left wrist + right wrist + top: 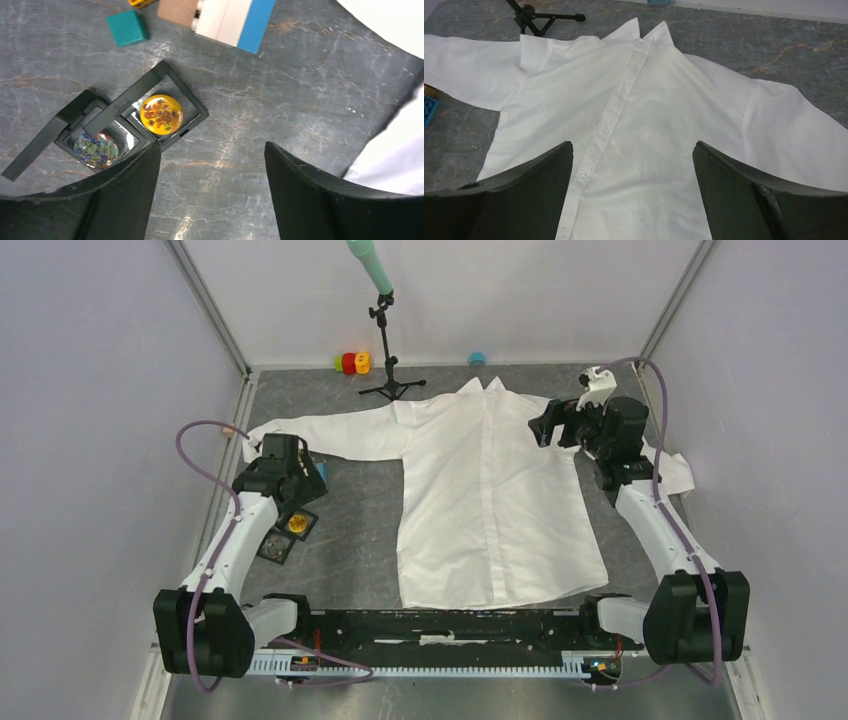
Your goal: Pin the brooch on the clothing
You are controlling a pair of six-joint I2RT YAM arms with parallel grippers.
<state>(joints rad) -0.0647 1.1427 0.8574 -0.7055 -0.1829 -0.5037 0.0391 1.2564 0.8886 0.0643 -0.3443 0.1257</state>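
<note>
- Here, the white shirt (490,500) lies spread flat on the grey table (350,540), its collar toward the far wall and its button placket running down the middle.
- The brooch (161,114), a round yellow-orange piece, sits in an open black case (196,112) on the table, left of the shirt and apart from it.
- A darker second brooch (96,149) rests in a similar case touching the first.
- The left gripper (212,165) hangs over bare table just beside the cases, jaws spread, grasping nothing.
- The right gripper (631,160) hovers above the shirt's upper part, jaws likewise released and empty.
- A teal block (127,27) lies beyond the cases.
</note>
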